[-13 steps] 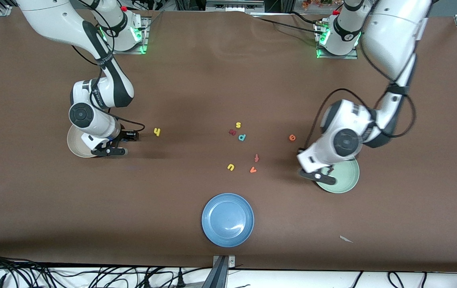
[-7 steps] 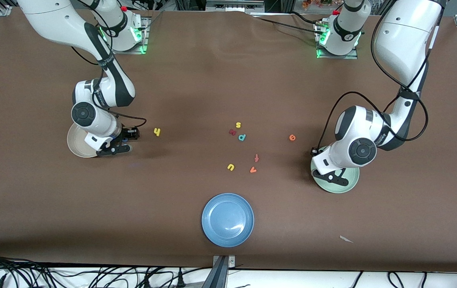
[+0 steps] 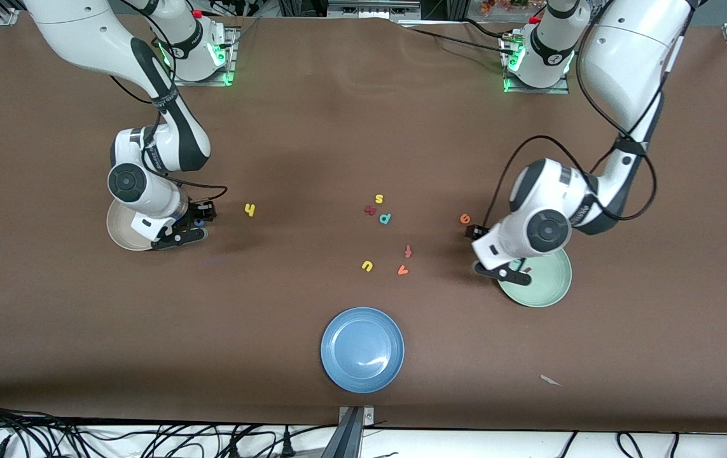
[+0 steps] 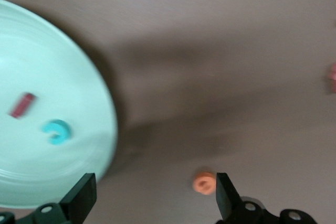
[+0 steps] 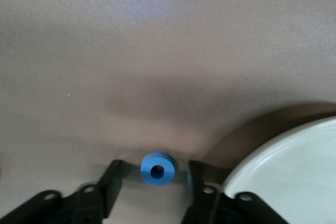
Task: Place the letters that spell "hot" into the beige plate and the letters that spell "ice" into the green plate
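blue plate (image 3: 362, 348): nearest the front camera, mid-table.
green plate (image 4: 58, 51): toward the left arm's end; holds dark red i (image 4: 22, 105) and teal c (image 4: 56, 131), lying apart.
left gripper (image 4: 154, 182): over the table just beside the green plate's rim; claw wide, holding nothing.
orange e (image 3: 465, 219): on the table, farther than the green plate, outside it.
beige plate (image 3: 120, 230): toward the right arm's end.
right gripper (image 5: 155, 174): low beside the beige plate; fingers apart on either side of the blue o (image 5: 157, 169), gaps visible on both sides.
yellow h (image 3: 249, 210): on the table near the right gripper, outside the plate.
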